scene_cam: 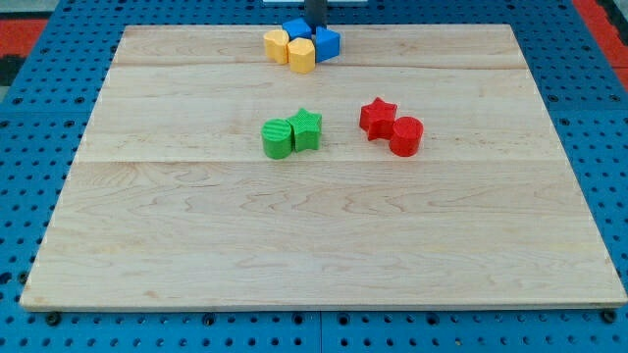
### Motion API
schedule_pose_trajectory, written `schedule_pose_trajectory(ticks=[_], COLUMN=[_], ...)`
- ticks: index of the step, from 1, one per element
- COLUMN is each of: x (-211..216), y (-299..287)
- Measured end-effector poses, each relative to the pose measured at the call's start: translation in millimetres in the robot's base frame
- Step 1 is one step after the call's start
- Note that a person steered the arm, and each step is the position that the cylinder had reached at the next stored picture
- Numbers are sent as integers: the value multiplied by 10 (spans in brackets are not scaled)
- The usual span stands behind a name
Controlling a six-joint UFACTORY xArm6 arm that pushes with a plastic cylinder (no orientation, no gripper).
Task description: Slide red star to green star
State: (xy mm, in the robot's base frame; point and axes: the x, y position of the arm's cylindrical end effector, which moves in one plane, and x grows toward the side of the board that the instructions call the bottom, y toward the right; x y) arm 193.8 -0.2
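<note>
There is only one view, so I describe it from the top to the bottom. The wooden table (324, 245) fills almost all of the picture. At 12 o'clock on it, close to the far edge, the dark rod comes down from the view's top, and my tip (316, 29) stands in the middle of a tight group of blocks: a blue block (327, 44) at its 4 o'clock, another blue block (295, 27) at its 9 o'clock, and two yellow blocks, one (276, 44) at 8 o'clock and one (301, 55) at 7 o'clock. The very end of the tip is partly hidden by these blocks. This arm carries no gripper, so there is nothing to be released or clenched; it holds nothing.

Near the middle of the table lies the red star (377, 117), the thing to move. A red cylinder (405, 135) touches it at its 4 o'clock. The green star (306, 128), the goal, is at about 9 o'clock from the red star, a little apart, and a green cylinder (278, 138) touches it at its 8 o'clock.

In my judgement the task is not yet started. To do the step well, the tip should go around to the 3 o'clock side of the red star, just above the red cylinder, without dragging the blue and yellow blocks. Then it should push toward 9 o'clock, slightly downward, through the centre of the star, because a push off the centre could turn it aside.
</note>
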Motion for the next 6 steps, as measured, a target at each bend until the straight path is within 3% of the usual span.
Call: schedule_pose_trajectory(ticks=[1,2,3,6], x=[0,42,469,763], y=[93,983,1286,1223])
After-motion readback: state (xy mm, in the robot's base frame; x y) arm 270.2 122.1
